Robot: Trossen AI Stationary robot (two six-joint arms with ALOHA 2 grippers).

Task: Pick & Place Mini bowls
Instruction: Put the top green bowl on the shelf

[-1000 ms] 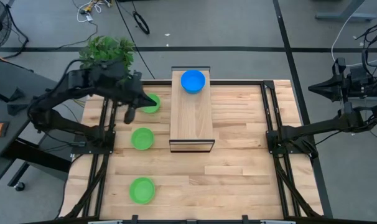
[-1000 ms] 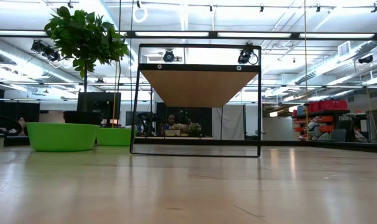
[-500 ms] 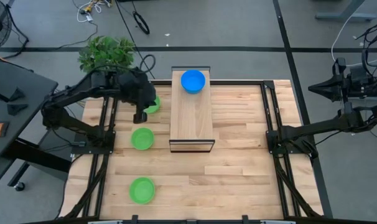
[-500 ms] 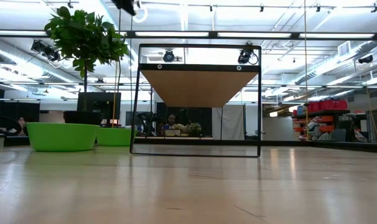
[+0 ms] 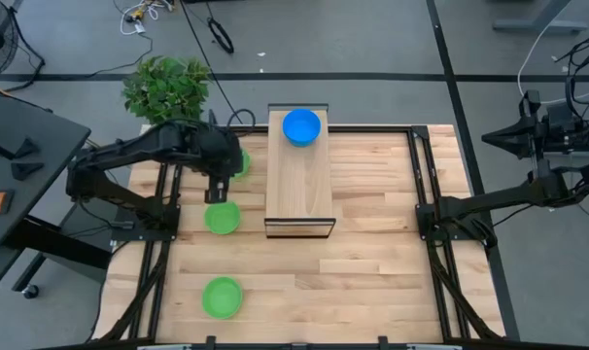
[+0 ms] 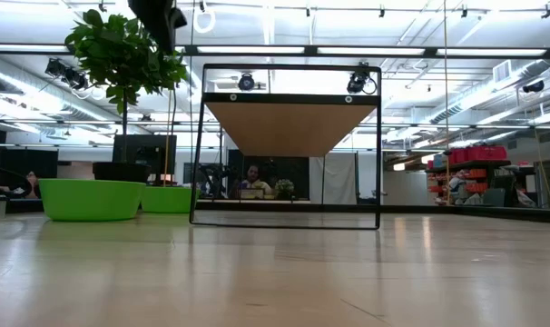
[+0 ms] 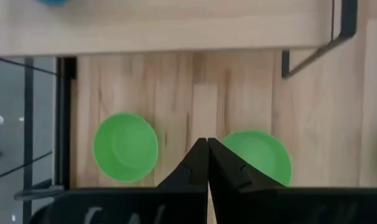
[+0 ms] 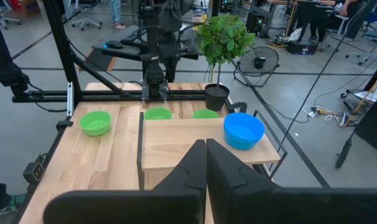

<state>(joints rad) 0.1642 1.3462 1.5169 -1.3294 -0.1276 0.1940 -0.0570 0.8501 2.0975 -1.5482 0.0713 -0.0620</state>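
Three green mini bowls rest on their bases along the table's left side: the far one (image 5: pixel 238 161) (image 7: pixel 125 146), the middle one (image 5: pixel 222 217) (image 7: pixel 257 157) and the near one (image 5: pixel 222 297). A blue bowl (image 5: pixel 301 126) (image 8: pixel 243 129) sits on the far end of a raised wooden platform (image 5: pixel 299 180). My left gripper (image 5: pixel 217 187) (image 7: pixel 207 142) hangs shut above the table, over the gap between the far and middle green bowls, touching nothing. My right gripper (image 8: pixel 205 144) is shut and waits beyond the table's right edge.
A potted leafy plant (image 5: pixel 166 86) stands at the table's far left corner, behind the left arm. The platform's black metal frame (image 6: pixel 286 145) stands on the table. Bare wood lies to the right of the platform and across the near half.
My left gripper has moved from beside the far green bowl a little toward the near edge, and it has come down: in the low view it enters from the top. The bowls have not moved.
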